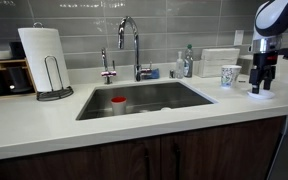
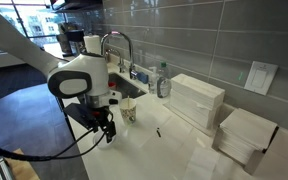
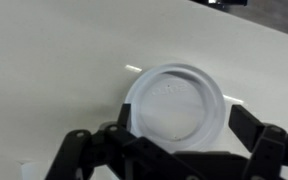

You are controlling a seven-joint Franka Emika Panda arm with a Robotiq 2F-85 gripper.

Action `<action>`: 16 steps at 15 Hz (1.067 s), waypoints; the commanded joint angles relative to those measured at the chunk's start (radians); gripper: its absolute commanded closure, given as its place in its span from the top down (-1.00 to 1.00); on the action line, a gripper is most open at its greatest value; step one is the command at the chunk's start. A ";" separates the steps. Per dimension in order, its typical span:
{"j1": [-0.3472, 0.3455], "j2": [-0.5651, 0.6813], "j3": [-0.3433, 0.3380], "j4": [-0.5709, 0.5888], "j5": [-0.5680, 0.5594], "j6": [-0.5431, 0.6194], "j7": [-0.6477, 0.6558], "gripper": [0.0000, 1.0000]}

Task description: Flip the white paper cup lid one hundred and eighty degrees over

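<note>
The white paper cup lid (image 3: pixel 176 103) lies flat on the white counter and fills the middle of the wrist view. My gripper (image 3: pixel 184 114) is lowered over it with one finger at each side of the rim, open, the right finger just clear of the edge. In both exterior views the gripper (image 1: pixel 261 88) (image 2: pixel 107 132) is down at the counter, next to the patterned white paper cup (image 1: pixel 230 76) (image 2: pixel 130 113). A sliver of the lid (image 1: pixel 263 96) shows under the fingers.
A steel sink (image 1: pixel 144 100) with a faucet (image 1: pixel 134 45) lies in the counter, with a red-topped item (image 1: pixel 118 103) inside. A paper towel holder (image 1: pixel 46 60) stands beyond it. Bottles (image 1: pixel 187 62) stand at the wall. White boxes (image 2: pixel 199 100) (image 2: pixel 246 135) stand on the counter.
</note>
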 commanded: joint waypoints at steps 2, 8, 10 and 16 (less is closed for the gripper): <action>0.005 0.040 -0.004 0.023 0.020 -0.005 -0.042 1.00; 0.013 0.034 -0.005 0.024 0.082 -0.010 -0.108 1.00; 0.011 0.040 -0.003 0.031 0.083 -0.011 -0.109 1.00; 0.002 0.055 -0.005 0.046 0.061 -0.012 -0.087 1.00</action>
